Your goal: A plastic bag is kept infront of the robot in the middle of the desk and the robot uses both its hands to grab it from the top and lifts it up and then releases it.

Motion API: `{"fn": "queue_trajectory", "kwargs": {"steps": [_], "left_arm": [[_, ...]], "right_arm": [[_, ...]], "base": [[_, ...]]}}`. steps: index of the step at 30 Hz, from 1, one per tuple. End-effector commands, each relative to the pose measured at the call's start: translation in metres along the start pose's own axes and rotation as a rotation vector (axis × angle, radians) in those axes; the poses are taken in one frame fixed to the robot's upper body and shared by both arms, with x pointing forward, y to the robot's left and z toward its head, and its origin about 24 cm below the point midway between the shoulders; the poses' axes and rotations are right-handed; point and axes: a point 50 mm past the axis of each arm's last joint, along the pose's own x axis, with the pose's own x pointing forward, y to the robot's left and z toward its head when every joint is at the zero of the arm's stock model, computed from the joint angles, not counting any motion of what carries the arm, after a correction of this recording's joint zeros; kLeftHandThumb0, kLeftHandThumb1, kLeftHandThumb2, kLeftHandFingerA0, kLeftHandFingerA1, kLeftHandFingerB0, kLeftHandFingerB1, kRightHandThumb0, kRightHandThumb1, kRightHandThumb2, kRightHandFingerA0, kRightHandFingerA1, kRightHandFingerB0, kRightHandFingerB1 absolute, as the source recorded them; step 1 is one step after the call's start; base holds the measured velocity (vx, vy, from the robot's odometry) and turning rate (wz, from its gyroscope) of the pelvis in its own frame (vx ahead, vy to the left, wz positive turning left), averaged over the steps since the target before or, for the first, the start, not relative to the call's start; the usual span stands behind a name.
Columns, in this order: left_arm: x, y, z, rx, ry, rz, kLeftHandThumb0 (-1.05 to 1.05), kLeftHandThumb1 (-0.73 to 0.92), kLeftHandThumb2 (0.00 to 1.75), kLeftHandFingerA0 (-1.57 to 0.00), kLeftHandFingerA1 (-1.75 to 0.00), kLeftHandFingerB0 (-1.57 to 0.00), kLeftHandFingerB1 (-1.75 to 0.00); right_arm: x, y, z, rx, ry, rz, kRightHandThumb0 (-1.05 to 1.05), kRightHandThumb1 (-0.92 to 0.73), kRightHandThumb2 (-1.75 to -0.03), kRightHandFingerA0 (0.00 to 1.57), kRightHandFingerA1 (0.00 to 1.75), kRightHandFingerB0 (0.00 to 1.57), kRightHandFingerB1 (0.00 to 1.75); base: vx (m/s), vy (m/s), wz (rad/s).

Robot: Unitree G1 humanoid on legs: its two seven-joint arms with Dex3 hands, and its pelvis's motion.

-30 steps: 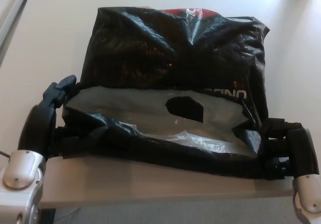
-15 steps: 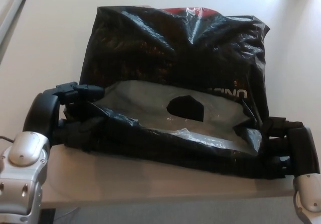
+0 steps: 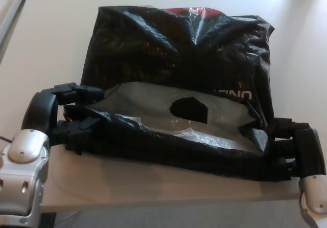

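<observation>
Black plastic bag [image 3: 179,59] lies on beige desk [image 3: 46,49], mouth gaping toward robot. Left hand [image 3: 64,115] straddles bag's left rim; right hand [image 3: 288,146] clamps right corner.

The scene was brightly and evenly lit, the pale desk [image 3: 46,44] washed almost white toward the top right corner. Soft glare streaked the crinkled folds of the black plastic bag [image 3: 179,49], whose darkest areas lost detail. A faint shadow lay under the bag's near edge. The picture was slightly soft and grainy throughout.
</observation>
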Motion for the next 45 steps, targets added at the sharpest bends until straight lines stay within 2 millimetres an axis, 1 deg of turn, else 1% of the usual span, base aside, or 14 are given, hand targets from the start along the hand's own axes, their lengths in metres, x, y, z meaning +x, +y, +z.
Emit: {"fn": "queue_trajectory", "kwargs": {"steps": [1, 3, 4, 6, 7, 8, 9, 10, 11, 12, 14, 15, 31, 45], "left_arm": [[-0.009, -0.001, 0.009, 0.119, -0.133, 0.052, -0.26, 0.47, 0.54, -1.07, -0.76, -0.87, -0.57], [-0.009, -0.003, 0.018, 0.140, -0.225, 0.046, -0.23, 0.47, 0.54, -1.06, -0.73, -0.86, -0.58], [-0.009, -0.003, 0.025, 0.134, -0.251, 0.051, -0.22, 0.45, 0.54, -1.01, -0.67, -0.88, -0.58], [-0.009, -0.005, 0.048, 0.210, -0.381, 0.061, -0.22, 0.46, 0.55, -0.94, -0.61, -0.88, -0.59], [-0.009, -0.006, 0.058, 0.300, -0.472, 0.050, -0.30, 0.54, 0.56, -0.83, -1.00, -0.81, -0.65], [-0.009, -0.007, 0.063, 0.380, -0.549, 0.030, -0.30, 0.54, 0.56, -0.83, -1.00, -0.81, -0.65], [-0.006, -0.009, 0.071, 0.374, -0.603, 0.020, -0.35, 0.46, 0.78, -1.06, -1.40, -0.75, -1.19], [-0.005, -0.010, 0.074, 0.372, -0.628, 0.016, -0.35, 0.46, 0.78, -1.06, -1.40, -0.75, -1.19], [0.000, -0.014, 0.080, 0.367, -0.658, -0.028, -0.16, 0.68, 0.60, -0.85, -1.75, -0.65, -1.75], [0.003, -0.017, 0.084, 0.352, -0.680, -0.058, -0.24, 0.54, 0.81, -1.21, -1.50, -1.02, -1.40], [0.005, -0.021, 0.086, 0.341, -0.691, -0.081, -0.24, 0.53, 0.83, -1.23, -1.50, -1.04, -1.40], [0.006, -0.027, 0.087, 0.328, -0.701, -0.098, -0.20, 0.68, 0.61, -0.90, -1.75, -0.69, -1.75], [0.008, -0.043, 0.148, 0.336, -0.953, -0.040, -0.17, 0.65, 0.66, -0.99, -1.75, -0.78, -1.75], [-0.020, -0.002, 0.270, 0.243, -1.220, 0.211, -0.14, 0.59, 0.69, -0.94, -1.75, -0.76, -1.75]], "right_arm": [[0.021, -0.005, 0.017, 0.007, -0.024, -0.016, -0.77, -0.48, -1.10, 1.57, 1.51, 1.54, 1.48], [0.033, -0.011, 0.033, -0.005, -0.083, -0.033, -0.81, -0.55, -1.13, 1.57, 1.53, 1.53, 1.49], [0.040, -0.012, 0.043, 0.010, -0.123, -0.050, -0.84, -0.80, -0.63, 1.24, 1.58, 1.08, 1.55], [0.058, -0.019, 0.084, 0.060, -0.280, -0.089, -0.70, -0.53, -0.90, 1.27, 1.49, 1.01, 1.37], [0.064, -0.021, 0.103, 0.086, -0.343, -0.103, -0.51, -0.74, -0.63, 0.95, 1.75, 0.76, 1.68], [0.067, -0.023, 0.115, 0.108, -0.375, -0.114, -0.51, -0.74, -0.63, 0.95, 1.75, 0.76, 1.68], [0.072, -0.024, 0.132, 0.148, -0.416, -0.140, -0.41, -0.73, -0.61, 0.86, 1.75, 0.69, 1.63], [0.073, -0.024, 0.139, 0.165, -0.434, -0.150, -0.41, -0.73, -0.61, 0.86, 1.75, 0.69, 1.63], [0.077, -0.025, 0.149, 0.159, -0.455, -0.169, -0.40, -0.74, -0.61, 0.87, 1.75, 0.68, 1.66], [0.079, -0.025, 0.155, 0.158, -0.471, -0.180, -0.39, -0.75, -0.61, 0.87, 1.75, 0.68, 1.66], [0.081, -0.025, 0.159, 0.180, -0.469, -0.191, -0.39, -0.74, -0.61, 0.89, 1.75, 0.67, 1.69], [0.082, -0.025, 0.161, 0.189, -0.468, -0.205, -0.39, -0.75, -0.61, 0.86, 1.75, 0.64, 1.65], [0.104, -0.034, 0.189, 0.294, -0.387, -0.271, -0.38, -0.75, -0.60, 0.85, 1.75, 0.63, 1.65], [0.116, -0.037, 0.272, 0.276, -0.549, -0.233, -0.48, -0.74, -0.62, 0.85, 1.75, 0.63, 1.68]], "base": [[0.00, 0.000, 0.00], [0.00, 0.000, 0.00], [0.00, 0.000, 0.00], [0.00, 0.000, 0.00], [0.00, 0.000, 0.00], [0.00, 0.000, 0.00], [0.00, 0.000, 0.00], [0.00, 0.000, 0.00], [0.00, 0.000, 0.00], [0.00, 0.000, 0.00], [0.00, 0.000, 0.00], [0.00, 0.000, 0.00], [0.00, 0.000, 0.00], [0.00, 0.000, 0.00]]}}
